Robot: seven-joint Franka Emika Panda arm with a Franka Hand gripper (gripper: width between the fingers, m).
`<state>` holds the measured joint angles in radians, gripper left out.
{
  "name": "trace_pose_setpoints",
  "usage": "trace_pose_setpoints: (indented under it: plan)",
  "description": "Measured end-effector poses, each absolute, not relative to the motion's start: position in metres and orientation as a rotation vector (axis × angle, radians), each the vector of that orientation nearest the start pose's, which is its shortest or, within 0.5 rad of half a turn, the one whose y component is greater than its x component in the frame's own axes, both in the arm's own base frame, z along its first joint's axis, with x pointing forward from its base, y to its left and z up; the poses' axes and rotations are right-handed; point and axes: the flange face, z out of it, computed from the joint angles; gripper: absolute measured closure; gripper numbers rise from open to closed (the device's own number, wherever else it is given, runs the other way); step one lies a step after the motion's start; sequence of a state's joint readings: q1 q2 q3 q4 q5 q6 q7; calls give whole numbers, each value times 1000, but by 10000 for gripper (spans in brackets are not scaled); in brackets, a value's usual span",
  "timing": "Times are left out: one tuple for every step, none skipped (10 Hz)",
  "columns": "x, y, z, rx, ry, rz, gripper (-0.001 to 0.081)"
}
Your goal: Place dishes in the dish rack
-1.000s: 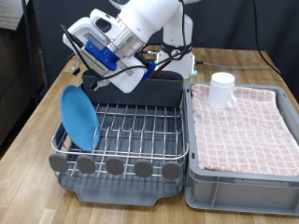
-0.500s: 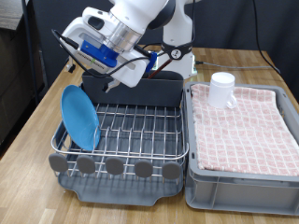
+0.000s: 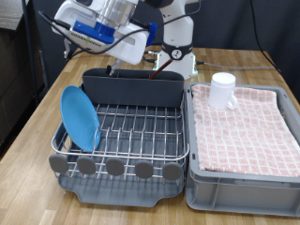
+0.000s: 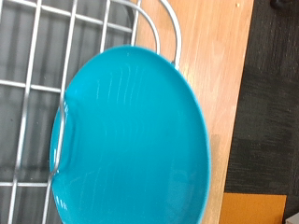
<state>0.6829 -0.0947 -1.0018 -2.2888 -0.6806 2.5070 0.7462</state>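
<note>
The round bright-blue plate (image 3: pixel 80 117) stands on edge in the dish rack (image 3: pixel 131 131), at the end on the exterior view's left. My gripper (image 3: pixel 77 41) hangs well above it, clear of the rack, with nothing visibly between its fingers. The wrist view looks down on the plate (image 4: pixel 131 140) leaning among the rack wires (image 4: pixel 37 56); the fingers do not show there. The small white cup (image 3: pixel 223 90) stands on the pink checked cloth, at the far end of the tub on the exterior view's right.
The grey tub (image 3: pixel 246 173) lined with pink checked cloth sits right beside the rack. A grey utensil trough (image 3: pixel 136 89) runs along the rack's far side. Wooden table (image 3: pixel 37 117) shows beside the rack, and the robot base (image 3: pixel 173 37) stands behind it.
The arm has risen up and away from the plate, towards the exterior view's top. The plate stays standing in the rack. The cup has not moved.
</note>
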Motion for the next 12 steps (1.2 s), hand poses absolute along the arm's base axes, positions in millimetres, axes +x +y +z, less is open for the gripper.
trace_pose_setpoints:
  plan:
    - [504, -166, 409, -3262, 958, -611, 4]
    - [504, -164, 423, -3258, 955, -598, 4]
    - [504, -162, 439, -3256, 952, -573, 4]
    - [501, -158, 451, -3266, 935, -508, 4]
    - [502, -149, 466, -3287, 862, -543, 4]
    - [499, -145, 472, -3310, 809, -570, 4]
    - [499, -146, 470, -3304, 826, -557, 4]
    - [496, -143, 464, -3282, 846, -438, 4]
    - [494, -132, 460, -3267, 835, -294, 4]
    - [491, -115, 458, -3258, 826, -192, 4]
    - [489, -96, 458, -3250, 830, -142, 4]
    - [487, -78, 459, -3236, 832, -118, 4]
